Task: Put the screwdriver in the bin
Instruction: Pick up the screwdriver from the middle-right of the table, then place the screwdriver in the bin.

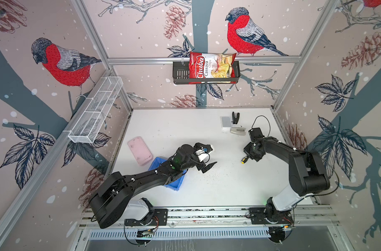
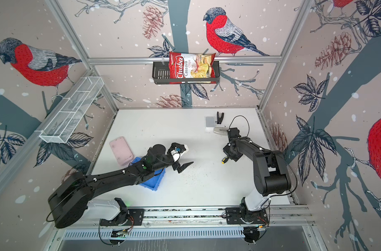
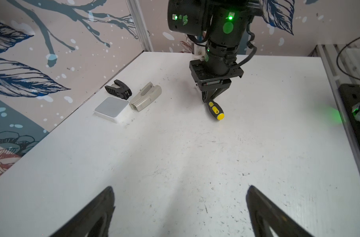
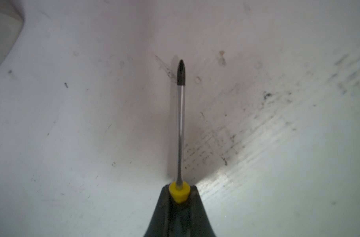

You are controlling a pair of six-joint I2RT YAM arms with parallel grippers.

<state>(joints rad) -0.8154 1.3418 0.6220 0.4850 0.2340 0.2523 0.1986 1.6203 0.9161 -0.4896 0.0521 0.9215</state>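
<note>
Gripping: the right gripper (image 4: 180, 197) is clenched on the screwdriver (image 3: 216, 109), pinching the yellow collar where shaft meets handle.
Left gripper (image 3: 180, 187): released, spread wide, holding nothing.
Screwdriver place: low at the surface (image 3: 175, 153), with the handle butt jutting out past the fingers. I cannot tell whether it is lifted clear. It is well apart from the blue bin (image 1: 175, 184), which lies partly under the left arm.
Handling: probably light and rigid. The chunky handle outweighs the thin shaft, so it may pivot in this hold, and mid-handle looks steadier.
Count: one screwdriver, one bin, two grippers.
Count, others: one stapler (image 1: 238, 131), one black clip-like tool (image 1: 235, 117), one pink container (image 1: 139, 153), one wire mesh basket (image 1: 96, 110).
</note>
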